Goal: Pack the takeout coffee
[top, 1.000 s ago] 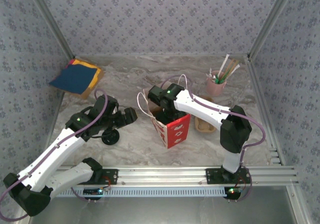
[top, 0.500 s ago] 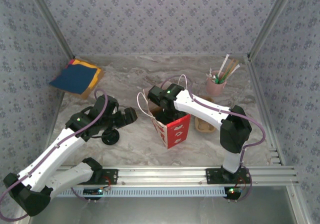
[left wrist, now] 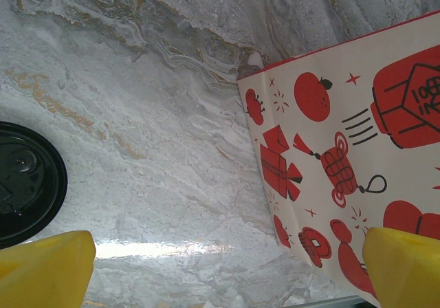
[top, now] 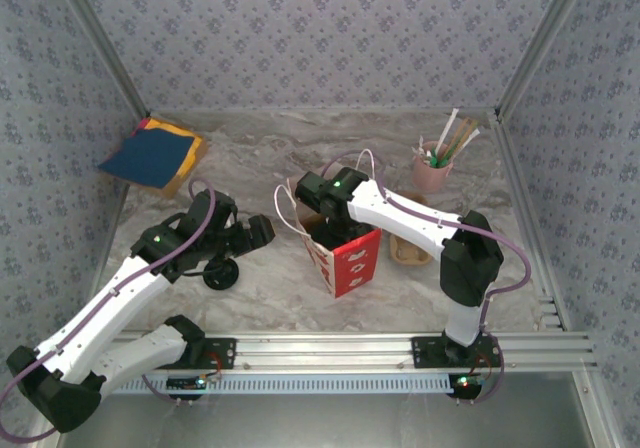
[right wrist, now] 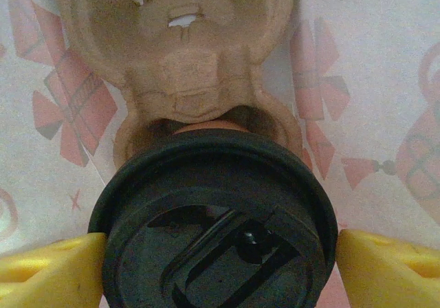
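The takeout coffee (right wrist: 216, 218) sits in the pulp carrier (right wrist: 185, 60) inside the printed bag (top: 350, 258), its lid (right wrist: 137, 205) clamped between the wide-set right jaws, which could yank it off if they lift before letting go; the left jaws gape empty beside the bag.

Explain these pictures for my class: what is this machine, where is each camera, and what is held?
These are two robot arms bolted to a marble-look table. One picture looks down from overhead; the other two come from a camera on each wrist. On the table are a red-and-white paper bag, a pink cup of straws, some coloured sheets and a loose black lid. The left end effector is open and empty, beside the bag. The right end effector reaches into the bag, its yellow fingers appearing to clasp the takeout coffee, a lidded cup sitting in a pulp carrier.
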